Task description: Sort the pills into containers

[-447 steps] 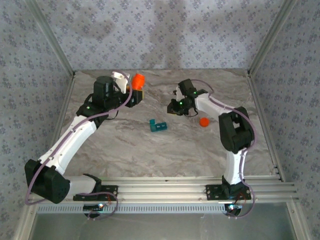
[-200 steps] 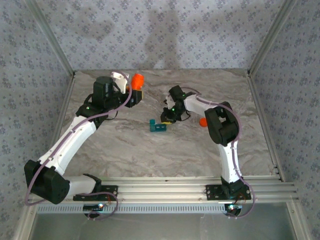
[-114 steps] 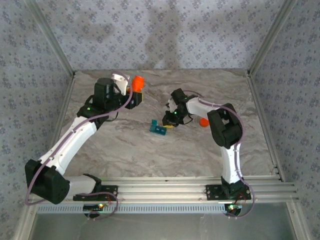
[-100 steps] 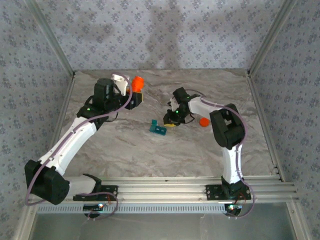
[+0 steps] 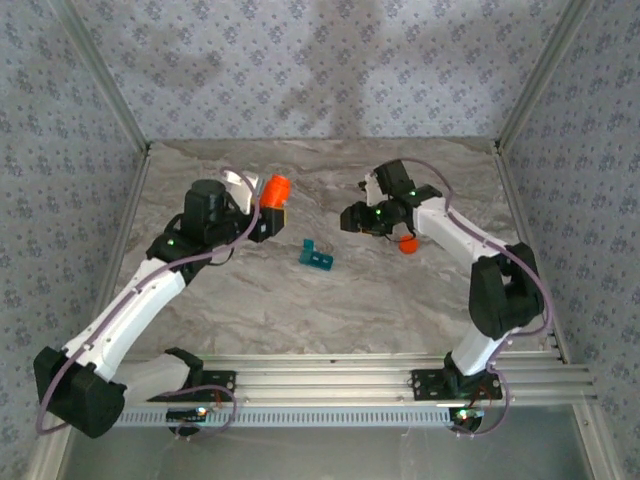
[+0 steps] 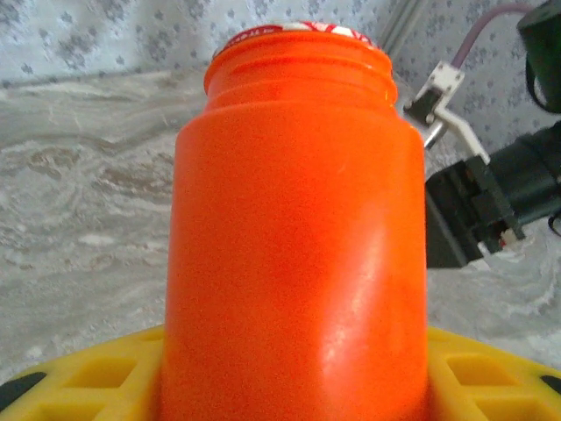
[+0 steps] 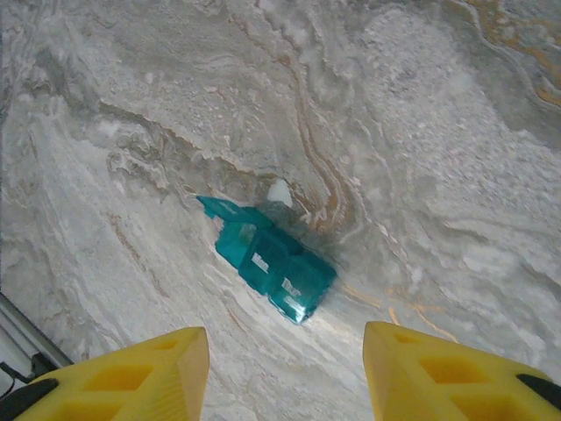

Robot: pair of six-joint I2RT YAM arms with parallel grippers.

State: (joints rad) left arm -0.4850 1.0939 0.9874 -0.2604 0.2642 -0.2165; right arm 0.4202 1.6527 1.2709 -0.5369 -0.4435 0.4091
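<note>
the orange bottle point(image 5: 276, 187) is gripped by the left pincer point(image 5: 268, 208) at upper left, and the right pincer point(image 5: 351, 217) is held open near the teal containers point(image 5: 316, 255) at mid-frame, which could be knocked aside by a misjudged descent.

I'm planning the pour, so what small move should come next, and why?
Probably carry the orange bottle, clamped in the left gripper, toward the teal containers. The bottle looks uncapped but sits well apart from them; one end lid stands flipped open, and the open right gripper hangs above it, touching nothing.
</note>
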